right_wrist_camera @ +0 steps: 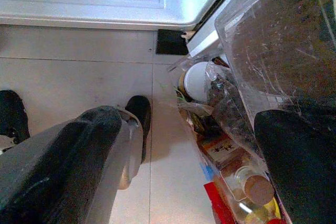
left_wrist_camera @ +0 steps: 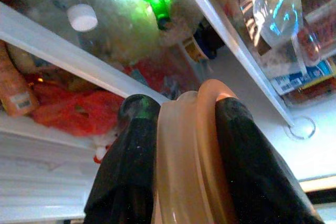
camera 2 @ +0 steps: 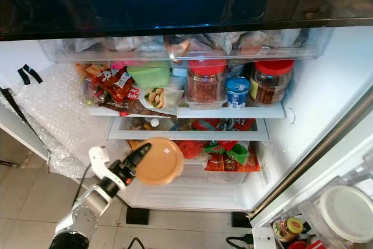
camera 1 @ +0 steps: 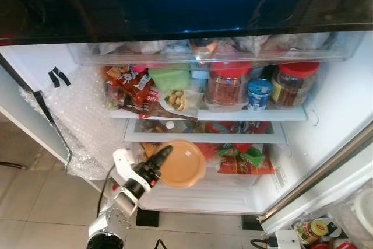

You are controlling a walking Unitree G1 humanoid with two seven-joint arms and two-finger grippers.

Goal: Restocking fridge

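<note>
Left gripper (camera 1: 157, 164) clamped on orange lidded container (camera 1: 182, 164), at open fridge (camera 1: 326, 103).
No labels legible; two red-lidded jars (camera 1: 228, 83) hold brown contents; right gripper (right_wrist_camera: 178, 150) fingers apart.

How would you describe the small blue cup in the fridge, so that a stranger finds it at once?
Look in the open fridge, at the upper shelf just below the clear drawer. Two big jars with red lids stand on its right part, and the blue cup sits between them. It is much shorter than the jars, and its lid is blue, not red.

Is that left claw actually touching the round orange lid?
Touching. The left wrist view shows the left claw with one black finger pressed against the orange lid.
</note>
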